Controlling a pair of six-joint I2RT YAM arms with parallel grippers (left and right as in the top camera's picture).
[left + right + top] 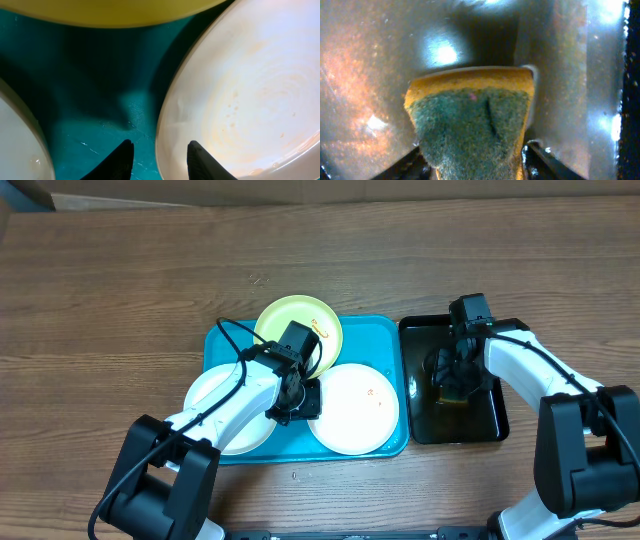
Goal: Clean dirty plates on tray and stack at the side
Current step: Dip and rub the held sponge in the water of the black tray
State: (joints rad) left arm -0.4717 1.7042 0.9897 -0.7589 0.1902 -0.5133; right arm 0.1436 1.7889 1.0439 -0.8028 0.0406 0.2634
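The tray (378,333) held all three plates; none was stacked at its side yet. The left plate (222,415), white, sat at the tray's near-left corner, its rim over the tray's left edge.

The left gripper (297,395) was at the tray's centre, in the gap among the plates. Its fingers (121,161) stood apart, low over the tray floor. The rim of the right plate (353,410) ran between them, one finger outside it and one over the plate's inner slope. Contact with the rim could not be confirmed.

The yellow plate (300,325) sat at the tray's far edge. The right plate occupied the near-right corner and showed small orange specks.

The black tray (487,420) lay just beside the tray's right edge, with the sponge (470,120) inside, green face toward the wrist camera. The right gripper (455,370) hung over it, fingers (542,157) apart, one at each side of the sponge. Whether they pressed it could not be determined.

Judged step: sponge pickup. The sponge lay directly between the right fingers. Its long axis appeared to run crosswise to the jaw line, so a grip would take the short width. The right arm was much the nearer. The right plate lay leftward, closest to the sponge.
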